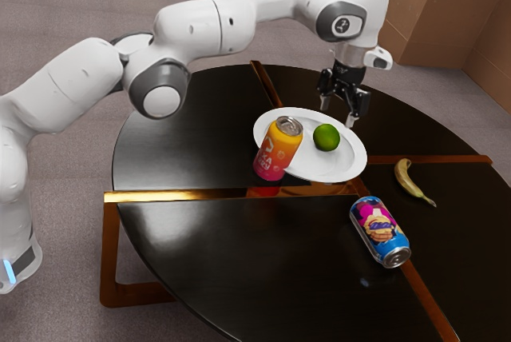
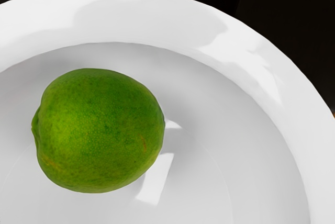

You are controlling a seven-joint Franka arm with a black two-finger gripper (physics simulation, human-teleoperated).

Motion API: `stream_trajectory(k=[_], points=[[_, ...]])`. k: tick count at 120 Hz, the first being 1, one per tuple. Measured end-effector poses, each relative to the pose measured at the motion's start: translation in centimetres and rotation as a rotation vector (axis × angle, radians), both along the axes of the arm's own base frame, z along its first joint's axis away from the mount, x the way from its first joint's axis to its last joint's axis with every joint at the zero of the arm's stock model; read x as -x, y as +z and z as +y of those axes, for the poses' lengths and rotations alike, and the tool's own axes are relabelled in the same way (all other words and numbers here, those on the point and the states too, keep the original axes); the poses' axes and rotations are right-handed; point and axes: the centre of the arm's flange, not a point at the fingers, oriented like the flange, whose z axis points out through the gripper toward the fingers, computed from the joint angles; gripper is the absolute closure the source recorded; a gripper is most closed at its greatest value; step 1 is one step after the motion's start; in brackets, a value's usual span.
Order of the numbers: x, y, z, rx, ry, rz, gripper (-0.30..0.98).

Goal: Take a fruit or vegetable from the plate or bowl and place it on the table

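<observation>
My gripper (image 1: 338, 118) hangs above the far rim of the white plate in the exterior view, its two fingers spread wide with nothing between them. A green lime (image 1: 326, 137) rests on the white plate (image 1: 348, 164), a little below the gripper and toward the exterior view's left. Under my hand, the wrist view has the lime (image 2: 99, 130) lying whole on the inner floor of the plate (image 2: 261, 124).
On the dark round table (image 1: 184, 238), an orange-pink can (image 1: 278, 150) stands against the plate's near left side. A blue can (image 1: 380, 232) lies nearer the camera. A banana (image 1: 410, 181) lies right of the plate.
</observation>
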Motion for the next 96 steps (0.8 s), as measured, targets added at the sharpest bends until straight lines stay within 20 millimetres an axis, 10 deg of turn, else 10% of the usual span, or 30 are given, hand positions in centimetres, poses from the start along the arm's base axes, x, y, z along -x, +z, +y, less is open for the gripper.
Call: stream_trajectory(k=[96], points=[[-1.0, -4.5, 1.3, 0.006, -0.148, 0.036, 0.0]])
